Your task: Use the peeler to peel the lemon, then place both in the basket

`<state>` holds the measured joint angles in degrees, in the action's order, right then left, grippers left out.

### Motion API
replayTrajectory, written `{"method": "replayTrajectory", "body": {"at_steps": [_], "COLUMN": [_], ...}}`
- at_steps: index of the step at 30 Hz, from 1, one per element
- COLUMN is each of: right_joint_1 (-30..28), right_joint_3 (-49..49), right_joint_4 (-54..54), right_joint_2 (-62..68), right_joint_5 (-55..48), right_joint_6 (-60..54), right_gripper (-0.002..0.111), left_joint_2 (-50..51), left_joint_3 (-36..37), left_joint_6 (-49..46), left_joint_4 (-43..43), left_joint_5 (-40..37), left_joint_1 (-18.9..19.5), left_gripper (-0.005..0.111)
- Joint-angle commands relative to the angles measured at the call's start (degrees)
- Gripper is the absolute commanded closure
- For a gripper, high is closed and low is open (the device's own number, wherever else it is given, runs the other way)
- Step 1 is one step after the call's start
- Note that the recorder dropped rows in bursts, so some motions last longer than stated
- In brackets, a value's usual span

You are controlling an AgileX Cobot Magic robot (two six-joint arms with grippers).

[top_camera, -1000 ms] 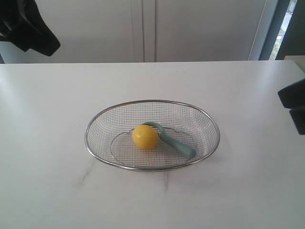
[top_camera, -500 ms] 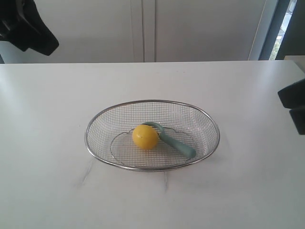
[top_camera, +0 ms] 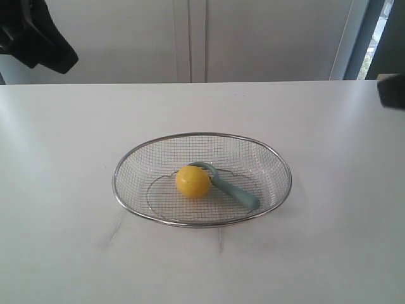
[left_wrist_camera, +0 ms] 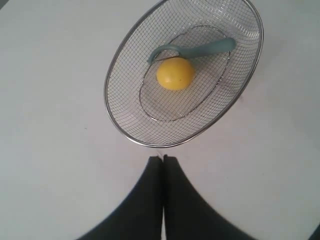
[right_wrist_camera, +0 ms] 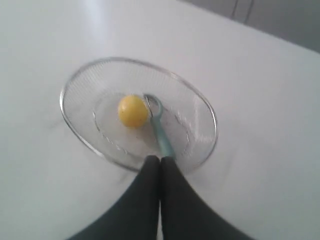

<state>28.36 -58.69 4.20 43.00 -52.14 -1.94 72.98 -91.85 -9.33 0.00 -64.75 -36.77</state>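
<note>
The silver wire basket rests mid-table. Inside it lies the yellow lemon, with the teal peeler beside it, its head curving round the fruit's far side and touching it. The left wrist view shows lemon, peeler and basket from high above, with my left gripper shut and empty. My right gripper is shut and empty too, high above the basket, lemon and peeler. In the exterior view, only dark arm parts show, one at the upper left and one at the right edge.
The white table runs wide round the basket. Faint scuff marks lie in front of the basket. A pale wall with panel seams stands behind the far edge.
The right arm has risen at the right edge of the exterior view, from mid-height to near the table's far corner. The basket, the lemon and the peeler have not moved.
</note>
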Motion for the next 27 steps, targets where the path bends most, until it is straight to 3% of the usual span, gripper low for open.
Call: {"method": "replayTrajectory", "body": {"at_steps": [1, 6, 13, 18, 27], "right_joint_1": [-6.0, -16.0, -28.4, -32.7, -37.7], "right_joint_3": [0.1, 1.3, 13.0, 21.8, 38.1], "right_joint_4": [4.4, 6.5, 6.1, 6.0, 4.6], "right_joint_2": [-5.4, -11.7, -24.7, -33.8, -43.0], "right_joint_5": [12.2, 13.4, 14.2, 18.1, 35.0], "right_joint_6": [0.5, 0.5, -3.4, -4.1, -4.5], "right_gripper": [0.108, 0.108, 0.108, 0.108, 0.108], "left_joint_2": [-0.7, -0.7, -0.6, -0.6, -0.6], "left_joint_3": [-0.2, -0.2, -0.2, -0.2, -0.2], "left_joint_6": [0.4, 0.4, 0.4, 0.4, 0.4], "left_joint_4": [0.0, 0.0, 0.0, 0.0, 0.0], "left_joint_5": [-2.6, -2.6, -2.6, -2.6, -2.6], "left_joint_1": [0.1, 0.1, 0.1, 0.1, 0.1], "left_gripper": [0.107, 0.107, 0.107, 0.107, 0.107]}}
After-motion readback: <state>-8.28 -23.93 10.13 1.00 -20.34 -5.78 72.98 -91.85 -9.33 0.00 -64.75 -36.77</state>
